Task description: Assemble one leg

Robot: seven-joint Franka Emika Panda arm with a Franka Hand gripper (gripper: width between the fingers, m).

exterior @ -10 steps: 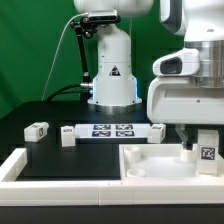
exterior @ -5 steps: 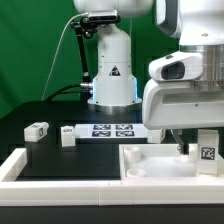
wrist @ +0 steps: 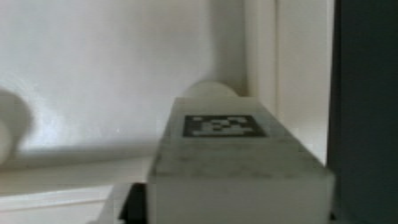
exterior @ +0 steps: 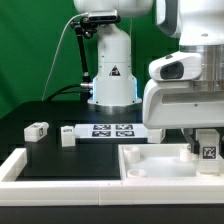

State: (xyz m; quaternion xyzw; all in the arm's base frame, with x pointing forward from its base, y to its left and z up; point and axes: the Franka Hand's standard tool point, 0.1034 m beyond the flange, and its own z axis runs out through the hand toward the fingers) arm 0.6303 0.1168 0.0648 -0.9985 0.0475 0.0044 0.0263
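Observation:
My gripper (exterior: 201, 148) is at the exterior view's right, shut on the leg (exterior: 208, 151), a small white post with a marker tag on its face. It holds the leg upright at the right end of the large white square piece (exterior: 150, 160), low over its inside. In the wrist view the leg (wrist: 231, 160) fills the space between the jaws of my gripper (wrist: 231, 205), its tag facing the camera, with the square piece's white floor and rim (wrist: 107, 90) behind it. Whether the leg touches the piece is hidden.
The marker board (exterior: 112, 129) lies mid-table before the robot base. Two more small white legs (exterior: 37, 130) (exterior: 68, 135) stand at the exterior view's left, and another (exterior: 158, 130) by the board's right end. A white border (exterior: 20, 165) runs along the table's front.
The arm has barely moved, with the leg still in the jaws. The loose parts have not moved.

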